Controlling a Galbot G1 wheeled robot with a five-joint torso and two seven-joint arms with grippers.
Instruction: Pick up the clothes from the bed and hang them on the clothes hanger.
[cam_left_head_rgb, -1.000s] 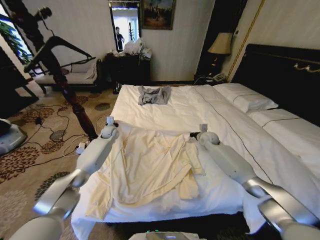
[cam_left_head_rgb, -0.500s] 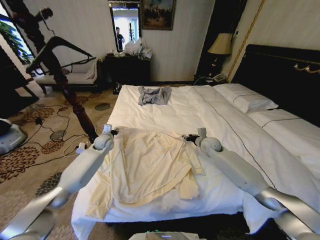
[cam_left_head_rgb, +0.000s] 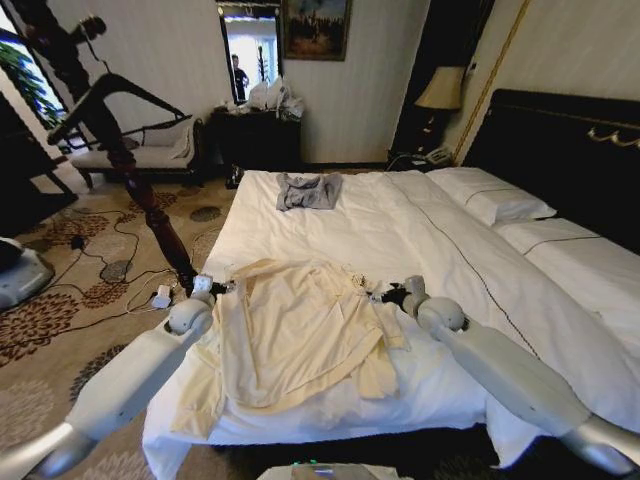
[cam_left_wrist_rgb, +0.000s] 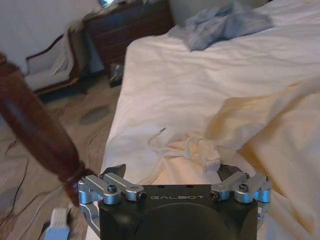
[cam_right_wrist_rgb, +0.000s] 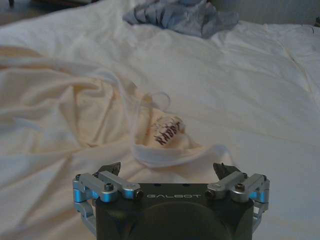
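Observation:
The clothes, a cream long-sleeved shirt (cam_left_head_rgb: 300, 335), lie spread on the white bed (cam_left_head_rgb: 400, 220) near its foot. My left gripper (cam_left_head_rgb: 210, 287) sits low at the shirt's far left shoulder edge. In the left wrist view it (cam_left_wrist_rgb: 171, 172) is open, with a bunched fold of cream fabric (cam_left_wrist_rgb: 205, 155) just ahead of its fingers. My right gripper (cam_left_head_rgb: 390, 295) rests by the collar on the right. It (cam_right_wrist_rgb: 166, 167) is open too, and the collar with its printed label (cam_right_wrist_rgb: 162, 132) lies between and ahead of the fingertips. The clothes hanger hangs on a coat stand at the left.
A smaller grey-blue garment (cam_left_head_rgb: 308, 190) lies farther up the bed. A tall dark wooden coat stand (cam_left_head_rgb: 130, 165) leans beside the bed's left edge, with cables and a white plug (cam_left_head_rgb: 160, 297) on the patterned carpet. Pillows (cam_left_head_rgb: 490, 195) and the dark headboard (cam_left_head_rgb: 570, 150) are on the right.
Both arms have drawn back, bringing the grippers onto the shirt's far edge, left at the shoulder and right at the collar. The collar fabric looks slightly more bunched.

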